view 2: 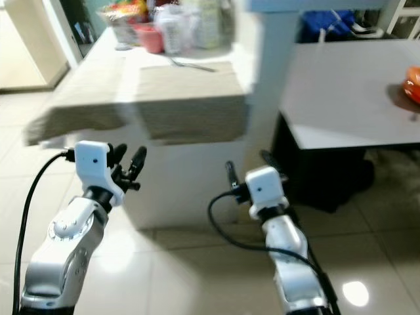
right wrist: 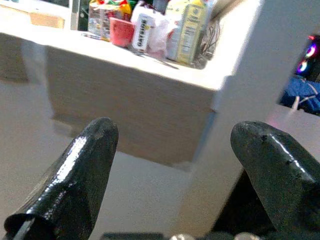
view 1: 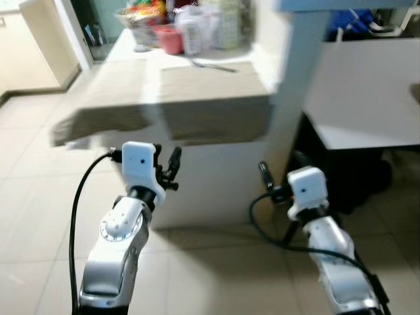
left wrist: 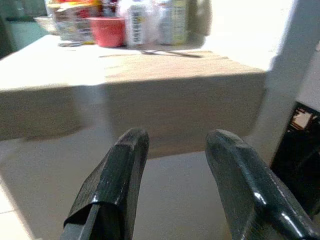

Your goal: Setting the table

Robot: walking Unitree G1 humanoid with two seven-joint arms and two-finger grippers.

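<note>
A white table (view 1: 197,180) stands ahead, with two beige cloths (view 1: 210,98) that hang over its near edge. On the right cloth's far side lies a piece of metal cutlery (view 1: 211,65). Behind it stand a red cup (view 1: 170,39), bottles (right wrist: 187,30) and food packets. My left gripper (view 1: 167,167) is raised in front of the table's near side, below the cloths' edges, open and empty. My right gripper (view 1: 281,169) is held at the same height near the table's right corner, open wide with nothing between its fingers (right wrist: 90,155).
A pale blue pillar (view 1: 298,65) rises at the table's right corner. To its right is a white desk (view 2: 348,92) with dark space under it and an orange object (view 2: 413,82) on top. Tiled floor (view 1: 39,197) lies to the left and below.
</note>
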